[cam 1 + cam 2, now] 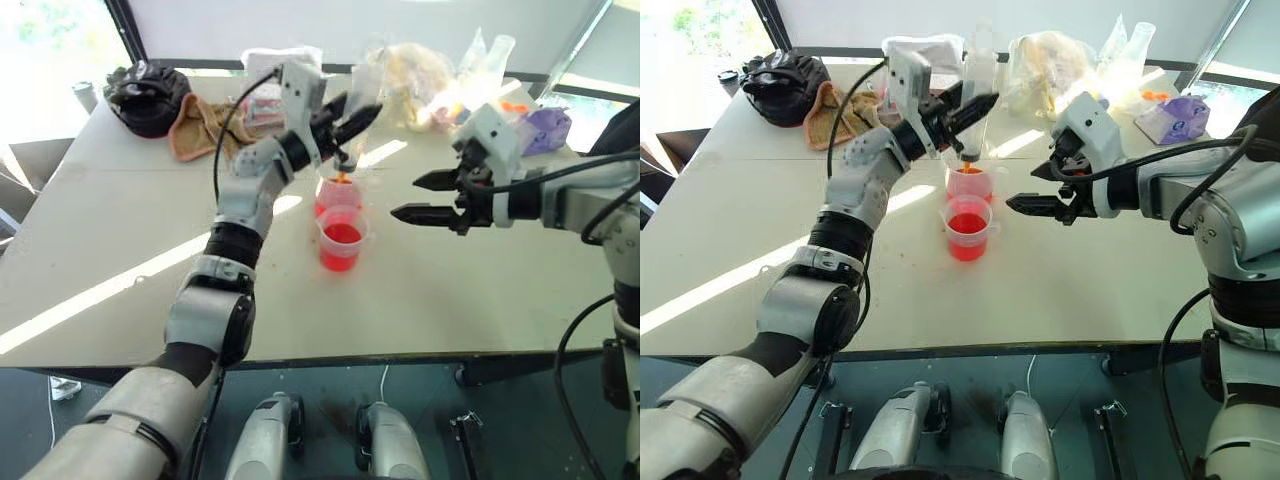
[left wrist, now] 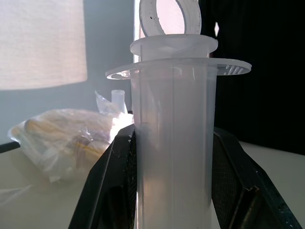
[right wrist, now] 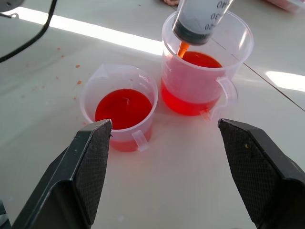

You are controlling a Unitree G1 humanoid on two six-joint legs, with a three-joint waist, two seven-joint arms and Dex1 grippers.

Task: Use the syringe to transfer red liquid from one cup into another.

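Note:
Two clear cups stand close together mid-table, each with red liquid [image 3: 125, 106] in it. Above the taller far cup [image 1: 337, 195] the syringe [image 3: 202, 19] hangs upright, its orange-stained tip [image 1: 345, 176] just inside the rim. My left gripper [image 1: 350, 118] is shut on the syringe's barrel [image 2: 174, 143], and the plunger ring [image 2: 169, 16] sticks out past the fingers [image 2: 109, 191]. The shorter near cup [image 1: 342, 240] has a small handle. My right gripper [image 1: 425, 197] hovers open just right of the cups, with nothing between its fingers [image 3: 93, 157].
A black bag [image 1: 148, 95] and a tan cloth [image 1: 195, 125] lie at the back left. Plastic bags [image 1: 415, 75] and a purple item [image 1: 545, 125] crowd the back right. Small red drops [image 3: 78, 82] speckle the table [image 1: 120, 240]. The table's front edge [image 1: 350, 362] is close.

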